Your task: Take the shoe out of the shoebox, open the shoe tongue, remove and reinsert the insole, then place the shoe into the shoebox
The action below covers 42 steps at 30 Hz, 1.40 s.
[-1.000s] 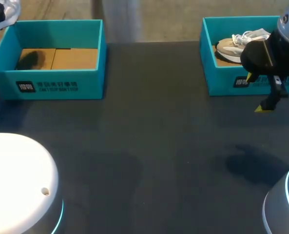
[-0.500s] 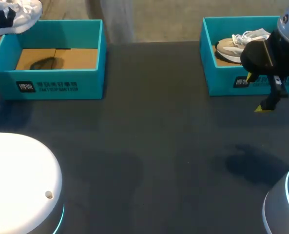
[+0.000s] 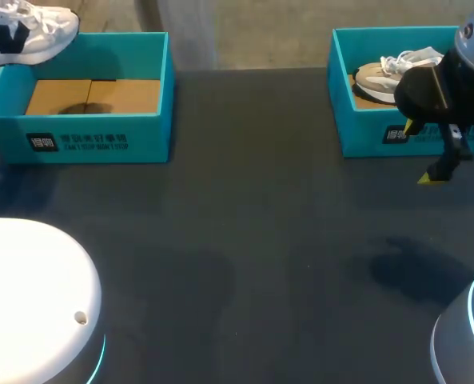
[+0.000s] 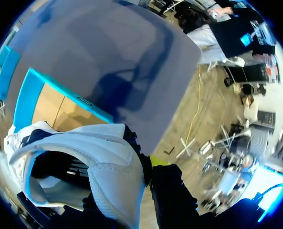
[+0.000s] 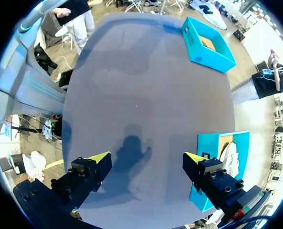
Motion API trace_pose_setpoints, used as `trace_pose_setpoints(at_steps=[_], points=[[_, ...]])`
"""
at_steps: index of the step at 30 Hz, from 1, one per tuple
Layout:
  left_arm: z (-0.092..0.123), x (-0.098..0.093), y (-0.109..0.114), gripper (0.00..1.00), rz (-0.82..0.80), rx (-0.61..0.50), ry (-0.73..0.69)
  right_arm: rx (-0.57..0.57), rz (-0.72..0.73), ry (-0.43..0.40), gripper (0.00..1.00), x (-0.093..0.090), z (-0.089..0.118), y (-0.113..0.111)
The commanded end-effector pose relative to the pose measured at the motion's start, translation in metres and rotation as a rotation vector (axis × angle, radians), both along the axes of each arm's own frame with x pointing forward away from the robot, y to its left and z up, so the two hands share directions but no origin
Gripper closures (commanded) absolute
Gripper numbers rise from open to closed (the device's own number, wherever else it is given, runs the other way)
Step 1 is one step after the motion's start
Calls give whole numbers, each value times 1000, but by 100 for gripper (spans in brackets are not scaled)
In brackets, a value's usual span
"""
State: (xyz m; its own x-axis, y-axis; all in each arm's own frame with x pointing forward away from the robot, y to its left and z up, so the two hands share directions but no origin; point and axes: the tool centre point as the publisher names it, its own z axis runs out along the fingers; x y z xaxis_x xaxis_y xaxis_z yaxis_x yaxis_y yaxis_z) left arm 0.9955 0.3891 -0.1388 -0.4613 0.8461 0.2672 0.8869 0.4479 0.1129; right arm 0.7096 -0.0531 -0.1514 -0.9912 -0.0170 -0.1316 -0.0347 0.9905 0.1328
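A white shoe (image 3: 25,36) with a dark side mark hangs above the far left corner of the left teal shoebox (image 3: 85,136). The box shows only its brown cardboard floor. In the left wrist view my left gripper (image 4: 142,168) is shut on the white shoe (image 4: 89,157) at its heel collar, with the teal shoebox (image 4: 31,90) beneath. A beige shoe (image 3: 380,76) with white laces lies in the right teal shoebox (image 3: 364,132). My right gripper (image 3: 422,154) hangs open just in front of that box, holding nothing. Its view shows the right gripper (image 5: 146,160) over bare table.
The dark table (image 3: 252,240) stretches between the two boxes. My arms' rounded bases stand at the near left (image 3: 29,304) and near right (image 3: 464,336) corners.
The white shoe has moved to the right, further into view over the left box's far corner. Its shadow on the box floor has shifted and faded. The right arm has stayed still.
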Motion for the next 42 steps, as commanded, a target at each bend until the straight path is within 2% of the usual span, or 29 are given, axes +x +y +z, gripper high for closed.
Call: trace_pose_setpoints(at_steps=[1, 2, 3, 4, 6, 7, 33, 36, 42], points=[[2, 8, -2, 100, -153, 11, 18, -3, -1, 4, 0, 2, 0, 2], [0, 11, -4, 100, -249, 1, 34, -3, -1, 4, 0, 2, 0, 2], [0, 15, -2, 100, -237, -39, 37, -3, -1, 4, 0, 2, 0, 2], [-1, 19, -2, 100, -228, -14, 24, -3, -1, 4, 0, 2, 0, 2], [-2, 24, -2, 100, -286, -79, 32, -3, -1, 4, 0, 2, 0, 2], [-2, 25, -1, 100, -301, -76, 33, -3, -1, 4, 0, 2, 0, 2], [-6, 24, -5, 100, -339, -52, 63, -3, -1, 4, 0, 2, 0, 2], [-9, 24, -11, 100, -418, -156, 80, -3, -1, 4, 0, 2, 0, 2], [-14, 27, -22, 100, -469, -181, 68, -3, -1, 4, 0, 2, 0, 2]])
